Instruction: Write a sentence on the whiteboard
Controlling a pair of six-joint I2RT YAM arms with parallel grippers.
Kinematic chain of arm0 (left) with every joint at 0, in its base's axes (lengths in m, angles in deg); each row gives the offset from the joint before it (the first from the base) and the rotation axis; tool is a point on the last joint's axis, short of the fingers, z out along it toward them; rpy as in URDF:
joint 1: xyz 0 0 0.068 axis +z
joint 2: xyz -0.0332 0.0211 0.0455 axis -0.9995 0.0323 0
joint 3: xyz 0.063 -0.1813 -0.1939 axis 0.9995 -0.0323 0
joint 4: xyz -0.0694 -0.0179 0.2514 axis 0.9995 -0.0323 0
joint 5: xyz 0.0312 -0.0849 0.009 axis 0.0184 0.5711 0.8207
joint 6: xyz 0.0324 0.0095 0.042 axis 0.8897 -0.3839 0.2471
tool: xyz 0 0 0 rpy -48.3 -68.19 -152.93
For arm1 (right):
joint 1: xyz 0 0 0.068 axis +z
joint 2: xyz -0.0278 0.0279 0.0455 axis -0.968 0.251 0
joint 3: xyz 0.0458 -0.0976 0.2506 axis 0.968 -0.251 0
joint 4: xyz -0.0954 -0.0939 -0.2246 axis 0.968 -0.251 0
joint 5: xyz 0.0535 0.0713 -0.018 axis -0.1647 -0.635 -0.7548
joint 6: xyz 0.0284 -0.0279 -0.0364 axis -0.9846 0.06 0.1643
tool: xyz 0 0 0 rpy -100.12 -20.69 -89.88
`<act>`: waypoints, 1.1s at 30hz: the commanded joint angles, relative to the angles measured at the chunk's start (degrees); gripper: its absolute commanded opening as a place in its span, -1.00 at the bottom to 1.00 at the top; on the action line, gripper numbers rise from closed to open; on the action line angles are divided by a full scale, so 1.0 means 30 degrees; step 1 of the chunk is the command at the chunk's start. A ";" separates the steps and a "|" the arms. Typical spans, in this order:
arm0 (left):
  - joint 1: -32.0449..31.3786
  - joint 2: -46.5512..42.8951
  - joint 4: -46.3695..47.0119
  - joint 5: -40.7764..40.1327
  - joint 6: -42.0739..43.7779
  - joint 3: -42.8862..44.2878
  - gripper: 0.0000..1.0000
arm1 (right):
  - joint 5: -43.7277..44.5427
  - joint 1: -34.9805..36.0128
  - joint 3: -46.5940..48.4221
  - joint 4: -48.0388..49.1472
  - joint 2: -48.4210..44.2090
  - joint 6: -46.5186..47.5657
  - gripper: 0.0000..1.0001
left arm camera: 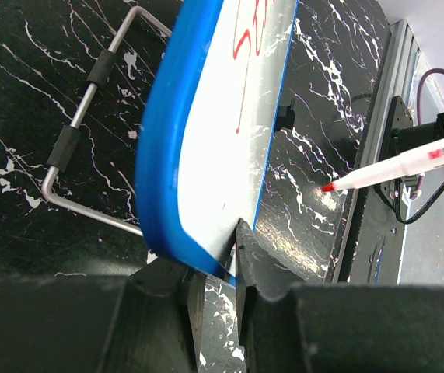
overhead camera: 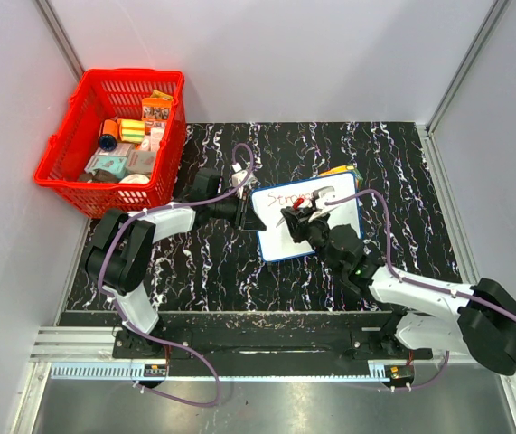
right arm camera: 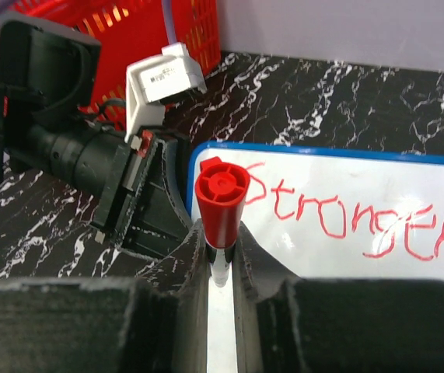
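While left fingers (left arm camera: pixel 246 272) pinch whiteboard (left arm camera: pixel 233 155) edge, right fingers (right arm camera: pixel 254 260) clamp marker (right arm camera: pixel 222 194)

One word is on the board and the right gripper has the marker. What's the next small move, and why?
Probably lower the marker tip onto the bare white of the whiteboard below Stronger to start the next word: the tip hangs off the surface, and the left gripper clamps the board's edge.
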 commanded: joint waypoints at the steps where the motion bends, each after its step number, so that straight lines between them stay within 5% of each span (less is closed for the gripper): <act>1: -0.0273 0.0407 -0.1091 -0.2830 0.2307 -0.0245 -1.00 | 0.0035 0.0216 -0.0297 0.2919 -0.0597 0.1129 -1.00; 33: -0.0273 0.0349 -0.1091 -0.2829 0.2336 -0.0245 -1.00 | 0.1383 0.0187 0.1050 0.3156 0.2831 0.0280 -1.00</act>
